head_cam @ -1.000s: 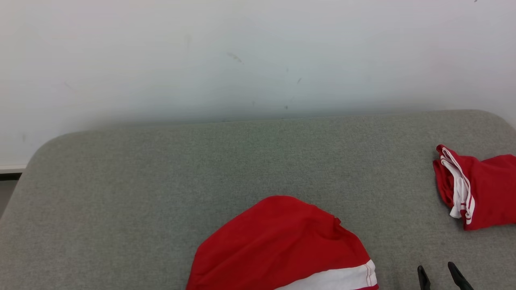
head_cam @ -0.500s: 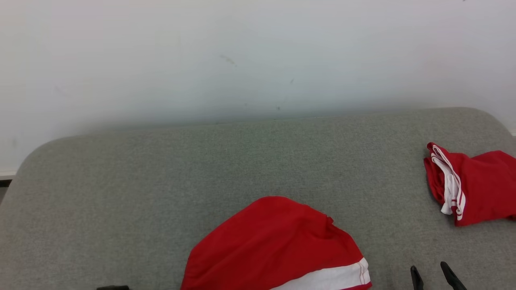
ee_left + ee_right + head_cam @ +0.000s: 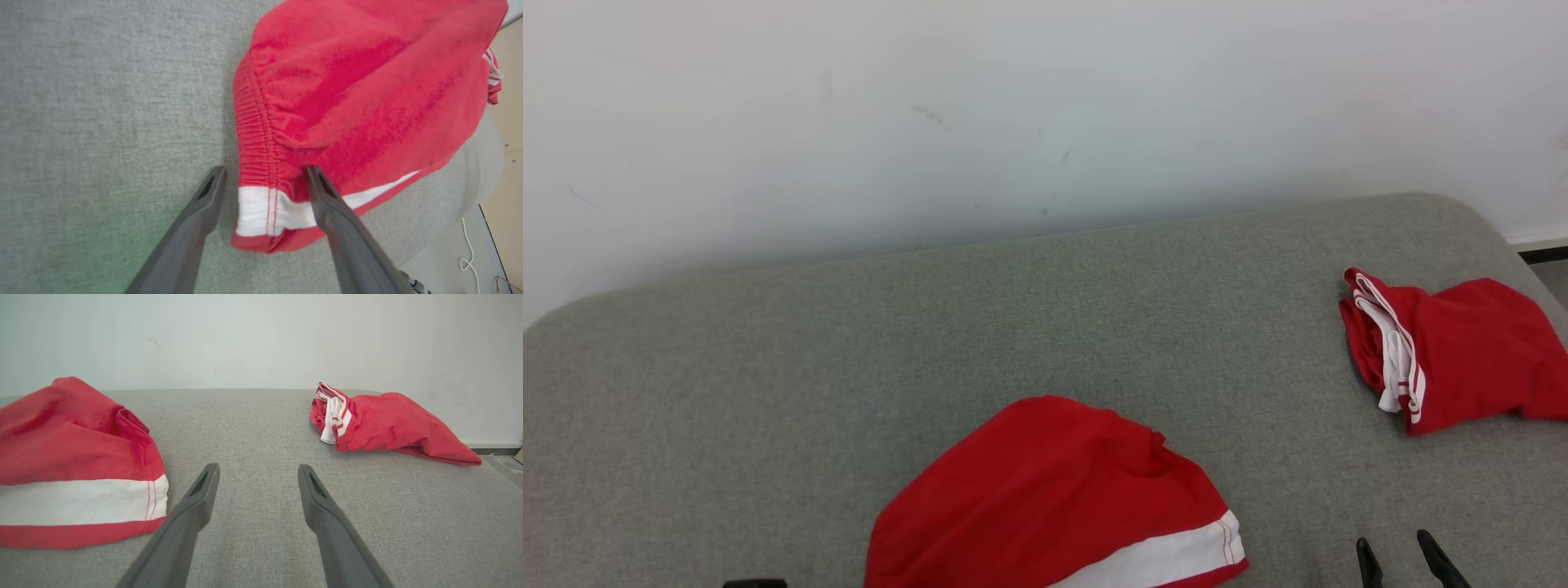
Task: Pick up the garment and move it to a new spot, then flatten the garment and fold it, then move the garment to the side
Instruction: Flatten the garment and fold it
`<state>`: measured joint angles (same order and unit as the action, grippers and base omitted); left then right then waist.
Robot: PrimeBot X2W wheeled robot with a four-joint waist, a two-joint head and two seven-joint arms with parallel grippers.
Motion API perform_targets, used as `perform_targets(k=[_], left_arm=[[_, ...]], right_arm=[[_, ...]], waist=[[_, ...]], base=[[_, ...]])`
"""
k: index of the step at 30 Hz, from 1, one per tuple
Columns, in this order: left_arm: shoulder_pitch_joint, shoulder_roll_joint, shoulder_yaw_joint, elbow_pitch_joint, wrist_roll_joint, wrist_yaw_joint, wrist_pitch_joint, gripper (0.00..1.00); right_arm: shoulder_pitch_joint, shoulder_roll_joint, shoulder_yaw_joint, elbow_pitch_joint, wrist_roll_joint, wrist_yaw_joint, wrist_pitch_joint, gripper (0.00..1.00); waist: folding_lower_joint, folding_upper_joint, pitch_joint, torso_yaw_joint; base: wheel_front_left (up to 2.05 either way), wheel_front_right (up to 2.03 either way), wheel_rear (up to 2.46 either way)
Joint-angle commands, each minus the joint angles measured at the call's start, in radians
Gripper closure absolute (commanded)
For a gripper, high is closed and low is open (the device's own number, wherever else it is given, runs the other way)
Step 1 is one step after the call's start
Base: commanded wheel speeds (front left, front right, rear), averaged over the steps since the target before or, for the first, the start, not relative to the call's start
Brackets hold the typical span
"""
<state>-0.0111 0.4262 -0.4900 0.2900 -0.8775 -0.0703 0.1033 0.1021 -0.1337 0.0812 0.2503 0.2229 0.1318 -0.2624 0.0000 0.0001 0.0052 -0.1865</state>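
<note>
Slippage risk: released left tool (image 3: 265,169) straddled a corner of the red white-striped cloth shorts (image 3: 347,81), lower centre; a shallow pinch might catch one layer; right tool (image 3: 257,467) gaped empty.

Camera swung right; left fingers (image 3: 754,583) stayed out of view.

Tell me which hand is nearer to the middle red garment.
Left. The left hand, open, straddles a corner of the garment; the right hand is beside it, apart.
</note>
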Motion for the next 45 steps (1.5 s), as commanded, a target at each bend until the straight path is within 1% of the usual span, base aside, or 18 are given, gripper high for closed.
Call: perform_targets(k=[1,2,3,4,5,9,15,21,25,28,32,38,39,40,41,42,45], left_arm=[[0.009,0.004,-0.001,0.0,-0.005,-0.003,-0.001,0.0],[0.008,0.006,-0.002,-0.003,-0.004,-0.006,-0.004,0.02],[0.006,0.006,-0.002,-0.007,-0.003,-0.01,-0.011,0.5],[0.005,0.007,-0.003,-0.009,-0.001,-0.01,-0.015,0.69],[-0.001,0.011,-0.003,-0.015,0.011,-0.014,-0.029,1.0],[-0.006,0.014,-0.004,-0.024,0.019,-0.015,-0.04,1.0],[0.019,0.009,-0.019,-0.073,0.028,-0.021,-0.059,1.0],[0.069,0.023,-0.013,-0.159,0.038,-0.011,-0.107,1.0],[0.11,0.028,0.0,-0.218,0.024,0.002,-0.134,1.0],[0.15,0.031,-0.005,-0.245,0.009,0.005,-0.131,1.0],[0.187,0.028,-0.032,-0.221,0.012,0.001,-0.118,1.0],[0.201,0.001,-0.052,-0.138,-0.004,-0.013,-0.137,1.0],[0.199,-0.002,-0.051,-0.126,-0.005,-0.015,-0.145,0.93],[0.196,-0.004,-0.05,-0.113,-0.002,-0.016,-0.152,0.54],[0.194,-0.004,-0.051,-0.101,-0.001,-0.017,-0.153,0.02],[0.191,-0.002,-0.052,-0.088,-0.001,-0.017,-0.15,0.0],[0.181,0.013,-0.033,-0.067,-0.017,-0.007,-0.142,0.0]], right_arm=[[-0.007,-0.006,-0.003,0.002,0.004,-0.003,-0.002,0.0],[-0.008,-0.005,-0.004,0.002,0.004,-0.003,-0.002,0.0],[-0.009,-0.005,-0.006,0.002,0.003,-0.003,-0.002,0.0],[-0.01,-0.005,-0.007,0.001,0.003,-0.003,-0.002,0.0],[-0.009,-0.005,-0.009,0.0,0.001,-0.003,-0.002,0.0],[-0.006,-0.004,-0.009,0.0,-0.001,-0.003,-0.002,0.0],[-0.006,-0.002,-0.007,0.001,-0.002,-0.003,-0.002,0.0],[0.008,-0.001,-0.011,-0.001,-0.002,-0.003,-0.002,0.0],[0.013,-0.004,-0.012,-0.001,0.0,-0.003,-0.002,0.0],[0.013,-0.005,-0.008,-0.003,0.001,-0.003,-0.002,0.0],[0.011,-0.007,-0.003,-0.004,0.003,-0.003,-0.002,0.0],[0.013,-0.01,0.001,0.001,0.006,-0.003,-0.002,0.0],[0.013,-0.01,0.002,0.002,0.006,-0.003,-0.002,0.0],[0.012,-0.01,0.002,0.002,0.006,-0.003,-0.002,0.0],[0.011,-0.01,0.003,0.003,0.005,-0.003,-0.002,0.0],[0.011,-0.01,0.005,0.004,0.005,-0.003,-0.002,0.0],[0.008,-0.009,0.008,0.005,0.007,-0.003,-0.002,0.0]], waist=[[0.0,-0.0001,0.001,-0.002],[0.0,-0.0001,0.001,-0.002],[0.0,-0.0001,0.002,-0.002],[0.0,-0.0001,0.002,-0.001],[0.0,-0.0001,0.002,0.002],[0.0,-0.0001,0.0,0.009],[0.0,-0.0001,-0.009,0.018],[0.0,-0.0001,-0.02,0.026],[0.0,-0.0001,-0.025,0.032],[0.0,-0.0001,-0.027,0.035],[0.0,-0.0001,-0.024,0.039],[0.0,-0.0001,-0.023,0.039],[0.0,-0.0001,-0.023,0.039],[0.0,-0.0001,-0.023,0.037],[0.0,-0.0001,-0.023,0.036],[0.0,-0.0001,-0.023,0.034],[0.0,-0.0001,-0.023,0.026]], base=[[0.0,0.0,0.0],[0.0,0.0,0.0],[0.0,0.0,0.0],[0.0,0.0,0.0],[0.0,0.0,0.0],[0.0,0.0,0.0],[0.0,0.0,0.0],[0.0,0.0,0.0],[0.0,0.0,0.0],[0.0,0.0,0.0],[0.0,0.0,0.0],[0.0,0.0,0.0],[0.0,0.0,0.0],[0.0,0.0,0.0],[0.0,0.0,0.0],[0.0,0.0,0.0],[0.0,0.0,0.0]])
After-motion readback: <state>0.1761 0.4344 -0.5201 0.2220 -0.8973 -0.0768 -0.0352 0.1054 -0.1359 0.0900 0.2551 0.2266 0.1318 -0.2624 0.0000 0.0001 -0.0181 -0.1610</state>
